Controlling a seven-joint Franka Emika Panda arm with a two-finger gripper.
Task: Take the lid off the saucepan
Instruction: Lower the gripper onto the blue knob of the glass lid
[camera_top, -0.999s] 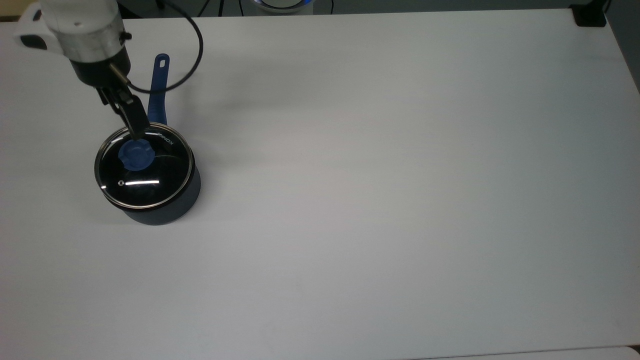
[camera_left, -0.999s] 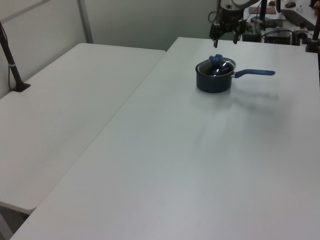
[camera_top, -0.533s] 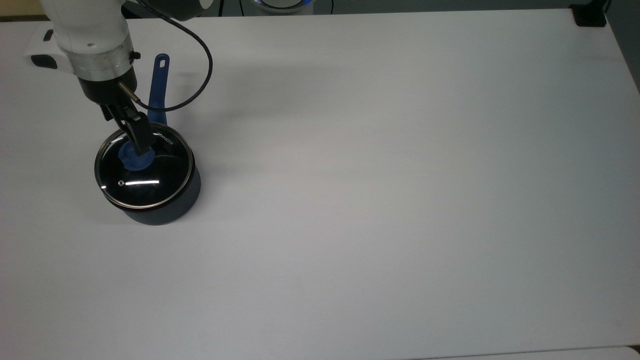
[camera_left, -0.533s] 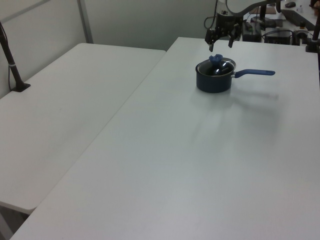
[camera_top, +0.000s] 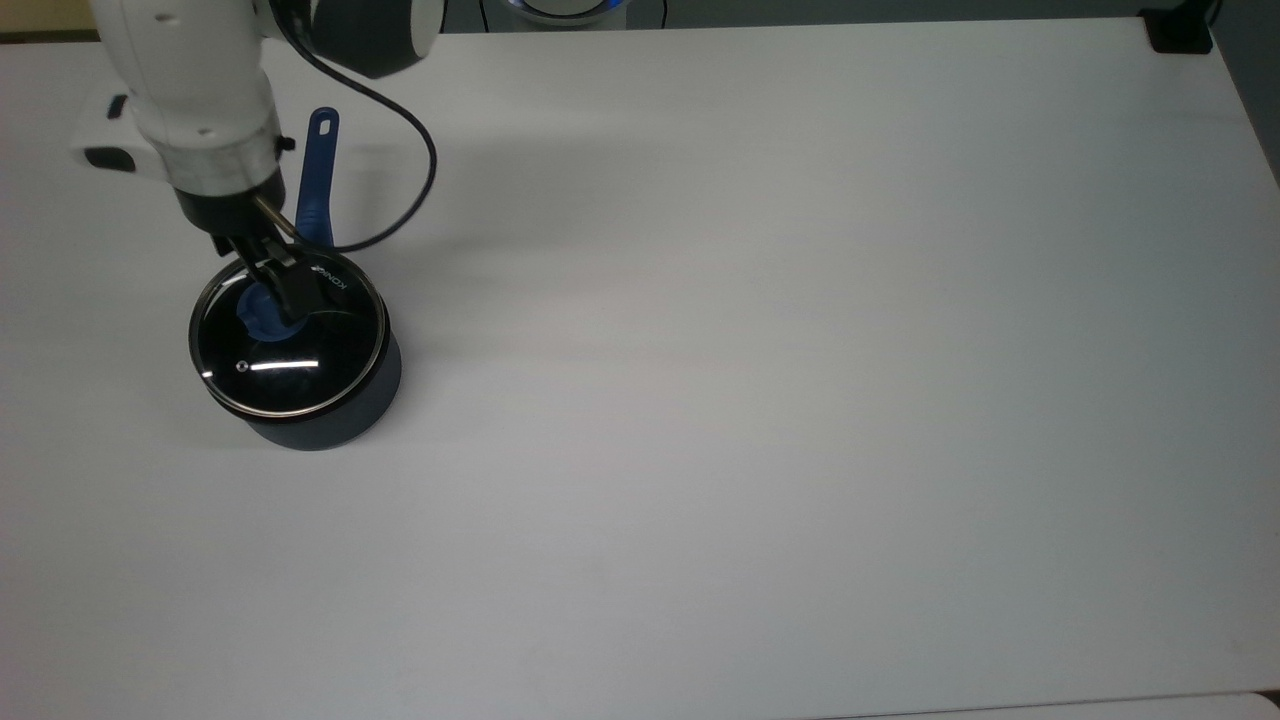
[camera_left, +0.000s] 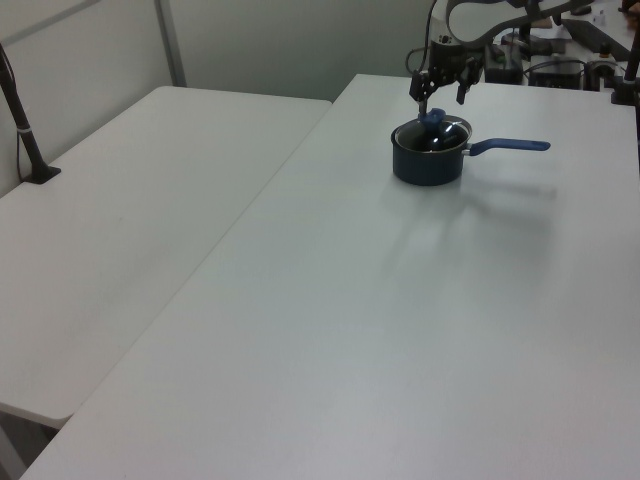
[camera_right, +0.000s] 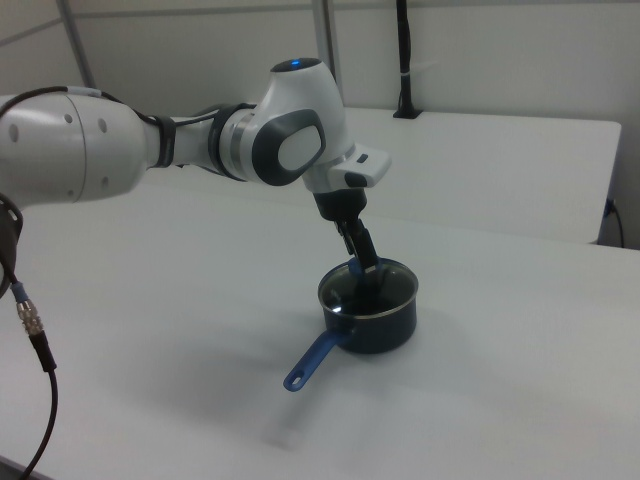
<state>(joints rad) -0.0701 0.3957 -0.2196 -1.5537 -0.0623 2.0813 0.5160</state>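
The dark navy saucepan (camera_top: 330, 420) stands at the top view's left, its long blue handle (camera_top: 317, 175) pointing to the far edge. The glass lid (camera_top: 300, 375) with a silver rim rests on it, and the blue knob (camera_top: 256, 314) sits at its middle. My gripper (camera_top: 282, 298) hangs right over the knob, open, with one dark finger (camera_top: 296, 296) across the knob's right side. In the left view the gripper (camera_left: 441, 100) stands just above the knob (camera_left: 432, 118) with its fingers apart on either side. In the right view the gripper (camera_right: 368, 268) reaches down onto the saucepan (camera_right: 385, 330).
The white table (camera_top: 800, 400) stretches wide to the top view's right. A black cable (camera_top: 425, 170) loops off the wrist beside the handle. A second white table (camera_left: 150, 200) adjoins at the left view's left, with a black post (camera_left: 25, 130) on it.
The gripper has come down and shifted over the lid, from the rim's far side onto the knob. The saucepan and lid have stayed still.
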